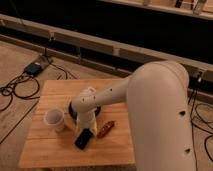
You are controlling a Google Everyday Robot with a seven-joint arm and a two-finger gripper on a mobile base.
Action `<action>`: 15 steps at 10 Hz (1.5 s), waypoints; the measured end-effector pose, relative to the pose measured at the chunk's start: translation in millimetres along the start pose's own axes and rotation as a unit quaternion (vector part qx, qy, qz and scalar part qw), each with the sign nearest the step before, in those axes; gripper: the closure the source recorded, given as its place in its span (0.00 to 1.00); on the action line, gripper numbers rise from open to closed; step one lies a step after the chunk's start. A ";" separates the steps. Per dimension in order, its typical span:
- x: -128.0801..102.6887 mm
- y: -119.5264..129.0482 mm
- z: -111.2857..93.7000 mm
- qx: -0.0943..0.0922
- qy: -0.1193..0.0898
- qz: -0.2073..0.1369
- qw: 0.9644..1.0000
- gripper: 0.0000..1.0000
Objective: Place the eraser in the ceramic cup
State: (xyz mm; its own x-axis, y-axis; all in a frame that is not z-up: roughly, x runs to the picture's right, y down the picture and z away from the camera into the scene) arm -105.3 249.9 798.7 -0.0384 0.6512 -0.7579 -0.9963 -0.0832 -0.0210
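The eraser (83, 139), a flat black bar, lies on the wooden table (52, 90) near its front edge. The white ceramic cup (54, 120) stands upright to its left, a short way apart. My gripper (85, 127) hangs at the end of the white arm just above the eraser's far end, between the cup and the reddish-brown object. The arm does not hide the fingertips.
A slim reddish-brown object (105, 129) lies right of the eraser. A dark round bowl (74, 113) sits behind the gripper, mostly hidden by the arm. Cables and a blue box (35, 68) lie on the floor to the left.
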 end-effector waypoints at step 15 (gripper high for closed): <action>6.8 18.8 -36.6 -0.021 0.016 -0.031 0.999 1.00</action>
State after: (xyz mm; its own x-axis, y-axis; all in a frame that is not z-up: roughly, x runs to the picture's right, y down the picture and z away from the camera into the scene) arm -121.5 225.1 769.2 0.0260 0.6313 -0.7751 -0.9925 -0.0764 -0.0956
